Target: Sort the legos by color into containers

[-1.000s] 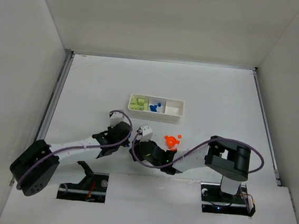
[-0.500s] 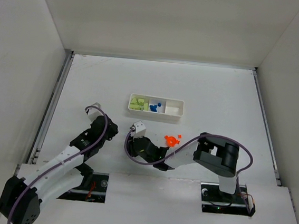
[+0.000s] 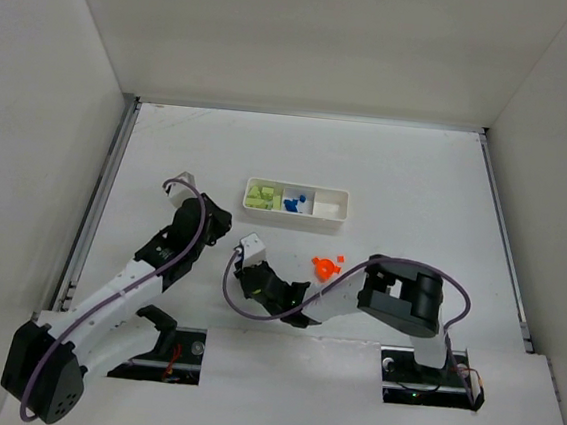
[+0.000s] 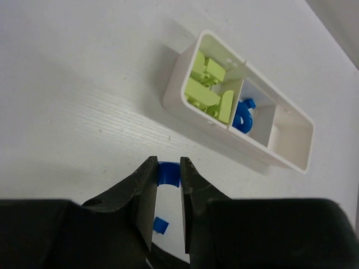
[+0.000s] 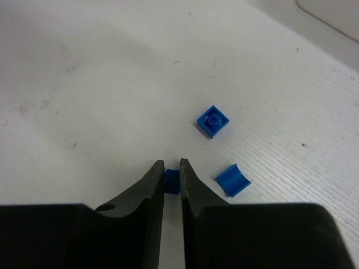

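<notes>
Legos (image 5: pixel 213 121): my right tool (image 5: pixel 172 167) has just pinched a blue brick (image 5: pixel 173 182) toward the table's (image 3: pixel 418 175) near edge, while my left tool (image 4: pixel 167 165), gripping a blue piece (image 4: pixel 168 173), has swung toward the tray (image 4: pixel 185 96), so two blues look nearly sorted.

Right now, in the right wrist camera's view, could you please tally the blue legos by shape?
Blue square one-stud brick: 1
Blue curved piece: 1
Blue piece pinched in the right gripper, shape hidden: 1
Total: 3
</notes>
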